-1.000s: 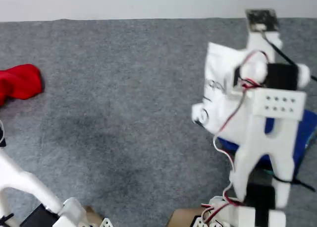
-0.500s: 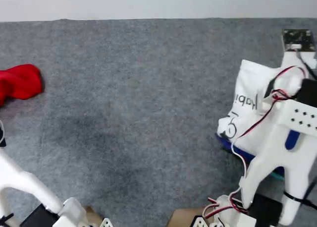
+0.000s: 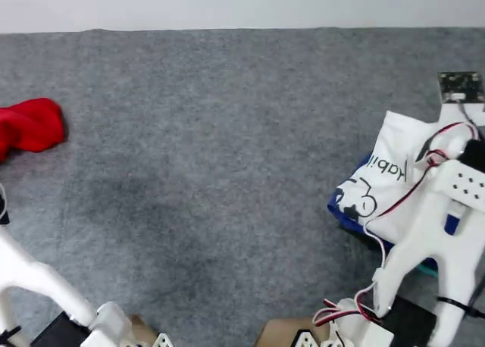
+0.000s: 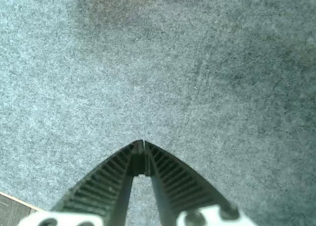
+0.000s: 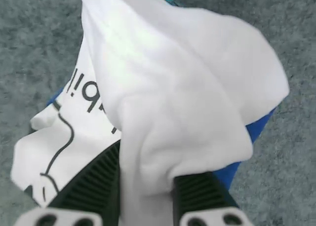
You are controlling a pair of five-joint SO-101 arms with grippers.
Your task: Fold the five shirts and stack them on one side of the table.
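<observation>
**Right fingers pinching the white shirt over the blue one; left fingers shut over bare tabletop**

In the high view, your right arm [image 3: 436, 233] stands at the right edge of the frame, with the white shirt [image 3: 390, 184] bunched beneath it at mid-height. In the right wrist view, the right gripper [image 5: 148, 169] pinches a thick fold of that white shirt [image 5: 173, 97]. One of its ribbed fingers [image 5: 94, 179] lies on each side of the fold, and the cloth billows out ahead of the tips. The shirt's black printed drawing faces the lower left of that frame. The white shirt lies on top of a blue shirt [image 3: 339, 208], whose edge shows at the lower left of the pile, and a strip of teal cloth [image 3: 429, 267] shows lower right. A red shirt [image 3: 32, 126] lies crumpled at the left edge, well apart from the pile. Your left gripper [image 4: 143, 146] has its fingers [image 4: 118, 171] pressed together, tips touching, above the grey tabletop [image 4: 197, 63] and near no garment.
</observation>
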